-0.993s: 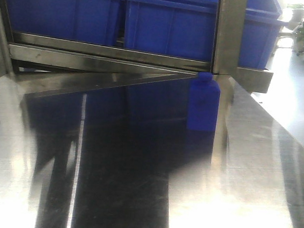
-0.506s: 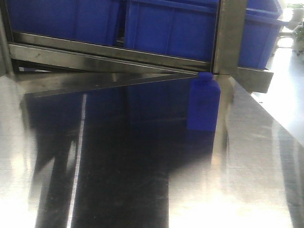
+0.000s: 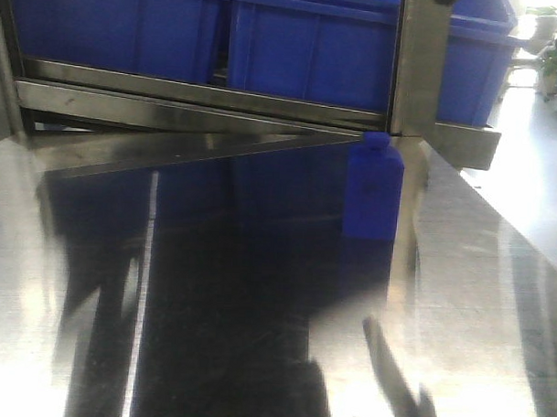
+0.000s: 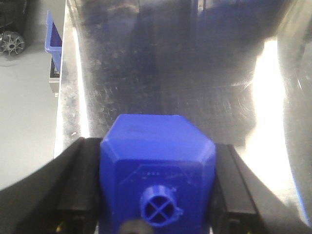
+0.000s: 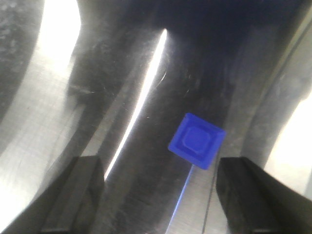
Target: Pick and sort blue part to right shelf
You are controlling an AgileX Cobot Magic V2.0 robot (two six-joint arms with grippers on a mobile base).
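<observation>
setting: factory or warehouse sorting area, as far as my cameras show me. evidence: grey steel rack (image 3: 419, 76) loaded with large blue plastic bins (image 3: 311, 59); brushed stainless worktable (image 3: 212, 288); glossy floor (image 3: 536, 172) beyond it; caster wheel (image 4: 11, 43) on grey flooring beside the table.

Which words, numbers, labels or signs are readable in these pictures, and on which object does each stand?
None are readable.
The small solid-blue plastic block in the left gripper shows only a moulded cross in its neck, no letters.
The large blue plastic bins show no legible label.
</observation>
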